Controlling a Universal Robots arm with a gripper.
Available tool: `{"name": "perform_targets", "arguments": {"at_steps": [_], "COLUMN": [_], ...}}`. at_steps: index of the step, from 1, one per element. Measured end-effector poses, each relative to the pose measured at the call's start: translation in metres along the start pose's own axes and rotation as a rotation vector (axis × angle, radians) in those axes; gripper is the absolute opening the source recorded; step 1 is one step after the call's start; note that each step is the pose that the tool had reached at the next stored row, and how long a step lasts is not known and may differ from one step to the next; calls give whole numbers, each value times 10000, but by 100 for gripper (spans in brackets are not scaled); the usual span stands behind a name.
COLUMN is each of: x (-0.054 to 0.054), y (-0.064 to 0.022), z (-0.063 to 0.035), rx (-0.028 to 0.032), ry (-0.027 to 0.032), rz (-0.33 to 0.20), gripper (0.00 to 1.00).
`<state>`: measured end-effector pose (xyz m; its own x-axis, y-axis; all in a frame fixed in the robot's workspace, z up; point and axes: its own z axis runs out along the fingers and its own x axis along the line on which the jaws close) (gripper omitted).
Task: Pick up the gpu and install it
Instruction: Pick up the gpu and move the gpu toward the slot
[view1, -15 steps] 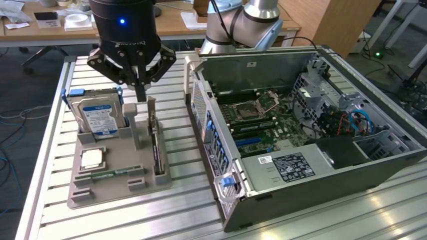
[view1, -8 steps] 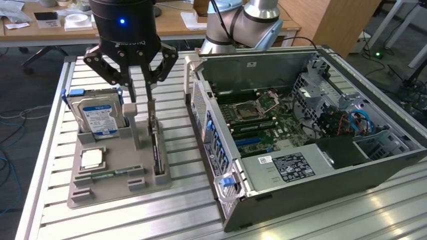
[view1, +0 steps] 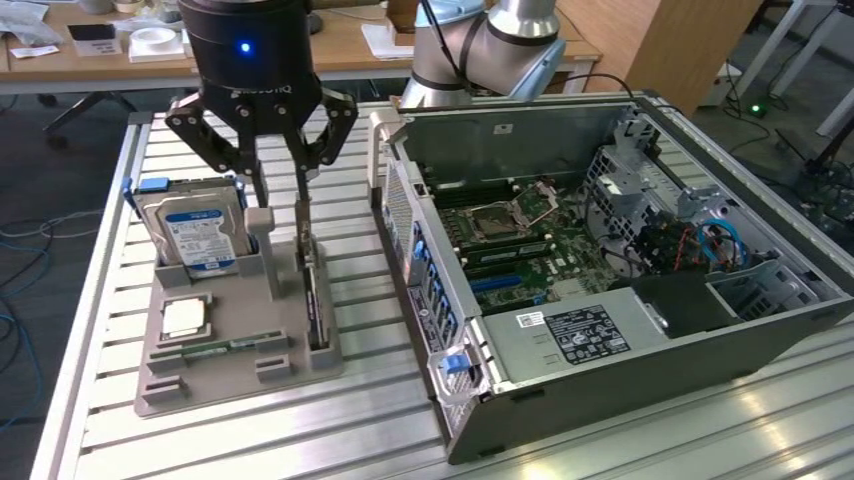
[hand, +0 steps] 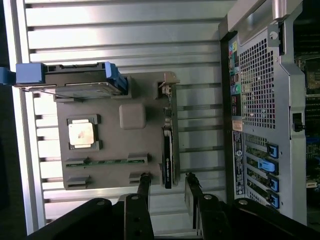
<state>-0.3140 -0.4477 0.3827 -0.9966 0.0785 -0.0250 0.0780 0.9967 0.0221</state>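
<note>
The arm's gripper (view1: 280, 190) hangs over a grey tray (view1: 227, 385) that lies near the counter (view1: 400, 440) edge on the exterior view's left. Its fingers (hand: 144, 185) are partly open. In the wrist view they stand on either side of one end of the gpu (hand: 167, 155), with a gap showing between each finger and the card, so nothing is pinched.

The gpu stands on its long edge in a slot along the side of the tray nearest the computer case (view1: 601, 400). It is a dark board with a silver bracket rising at the end away from the gripper.

In the same tray, a hard drive (view1: 194, 235) with blue rails stands upright at the end nearest the counter's far edge. A square processor chip (view1: 184, 318) lies flat in the middle of the tray, and a narrow green memory stick (view1: 227, 347) lies just beside it toward the counter's near edge.

The computer case lies on its side, open, in the middle of the counter and just beside the tray, with its motherboard exposed.
</note>
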Motion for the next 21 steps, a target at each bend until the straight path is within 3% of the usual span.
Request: {"name": "perform_targets", "arguments": {"at_steps": [21], "x": [10], "y": [13], "z": [347], "rx": [0], "ry": [0], "rz": [0], "gripper": [42]}}
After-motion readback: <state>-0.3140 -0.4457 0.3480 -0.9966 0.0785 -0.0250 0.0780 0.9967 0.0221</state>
